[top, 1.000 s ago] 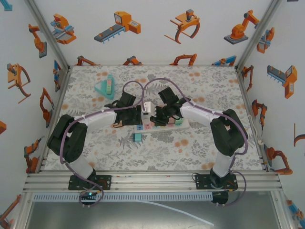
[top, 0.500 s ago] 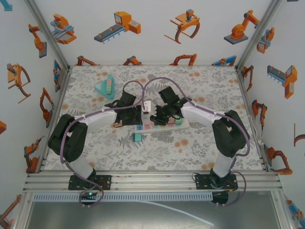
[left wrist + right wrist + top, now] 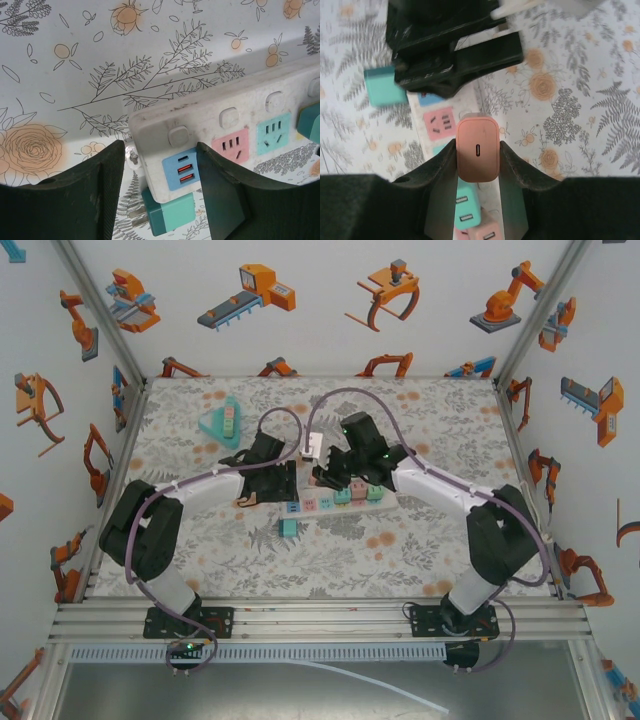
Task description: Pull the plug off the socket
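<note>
Pink plug (image 3: 477, 149) being pinched by right jaws, lower center of frame, over power strip (image 3: 200, 107); left jaws standing spread astride strip's end.

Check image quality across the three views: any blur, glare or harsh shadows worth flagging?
Top external view: even, diffuse light, sharp throughout, no glare on the table. Left wrist view: white power strip crisp, with a soft shadow along its far edge. Right wrist view: pink charger plug in focus, while the teal adapter beyond it looks slightly smeared.
</note>
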You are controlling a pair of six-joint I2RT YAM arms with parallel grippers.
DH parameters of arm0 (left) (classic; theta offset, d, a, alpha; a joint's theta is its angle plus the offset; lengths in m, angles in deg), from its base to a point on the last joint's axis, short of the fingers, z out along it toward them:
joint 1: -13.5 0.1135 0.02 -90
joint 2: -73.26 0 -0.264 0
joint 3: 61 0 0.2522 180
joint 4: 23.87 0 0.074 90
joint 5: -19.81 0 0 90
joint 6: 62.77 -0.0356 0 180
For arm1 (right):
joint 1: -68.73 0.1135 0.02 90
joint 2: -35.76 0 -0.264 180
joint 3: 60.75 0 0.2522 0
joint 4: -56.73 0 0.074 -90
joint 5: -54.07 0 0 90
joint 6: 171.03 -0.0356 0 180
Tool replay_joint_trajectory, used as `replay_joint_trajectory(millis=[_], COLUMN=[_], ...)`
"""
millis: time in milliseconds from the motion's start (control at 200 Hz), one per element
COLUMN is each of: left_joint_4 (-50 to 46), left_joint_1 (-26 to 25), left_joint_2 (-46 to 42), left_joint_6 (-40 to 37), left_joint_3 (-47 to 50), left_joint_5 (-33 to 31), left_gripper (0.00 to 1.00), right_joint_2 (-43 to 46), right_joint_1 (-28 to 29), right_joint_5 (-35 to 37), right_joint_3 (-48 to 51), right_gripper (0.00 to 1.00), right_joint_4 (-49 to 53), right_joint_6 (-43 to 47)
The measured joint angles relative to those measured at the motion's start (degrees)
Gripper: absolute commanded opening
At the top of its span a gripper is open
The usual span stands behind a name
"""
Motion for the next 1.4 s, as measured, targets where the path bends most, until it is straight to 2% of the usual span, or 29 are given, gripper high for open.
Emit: replay_joint_trajectory(millis=[185,335,496,621,701,811,861,1041,1187,1402], left_joint_4=[-2.1,-1.9,-0.9,-2.5,-5.8,-12.0,-15.5,-26.1,-28.7,-28.1], left_joint_1=[0.2,0.8,0.9,0.9,0.6,0.0,-0.2,-0.4,-0.5,-0.7], left_joint_2=[-2.4,-10.3,-22.3,-32.9,-38.0,-43.0,-44.3,-48.9,-53.5,-52.8], left_joint_6=[-2.8,-6.5,-12.8,-20.5,-26.2,-33.2,-35.9,-45.5,-50.0,-53.1], left_joint_3=[-1.4,-2.2,-0.4,3.0,3.7,3.8,3.8,4.9,8.2,9.4], left_joint_5=[0.6,1.9,3.5,7.1,10.3,13.3,14.5,18.4,20.3,21.6], left_gripper=[0.57,0.63,0.69,0.76,0.83,1.0,0.97,0.97,0.97,0.97], right_joint_2=[8.6,15.5,21.6,23.8,23.7,21.6,20.0,13.7,9.1,5.6], right_joint_1=[1.0,2.0,10.7,17.5,20.0,22.1,22.7,23.6,23.6,23.7], right_joint_5=[6.6,14.8,26.5,33.8,37.4,39.6,40.3,41.3,41.8,42.6], right_joint_3=[8.4,13.3,18.7,23.3,26.1,28.9,29.9,33.2,34.6,36.6], right_gripper=[0.22,0.21,0.19,0.19,0.19,0.19,0.19,0.19,0.18,0.19], right_joint_4=[-11.7,-16.1,-18.8,-21.9,-23.1,-24.1,-24.9,-29.4,-33.5,-38.5], right_joint_6=[-22.4,-40.3,-51.7,-60.1,-65.7,-72.7,-75.5,-83.0,-87.1,-91.0])
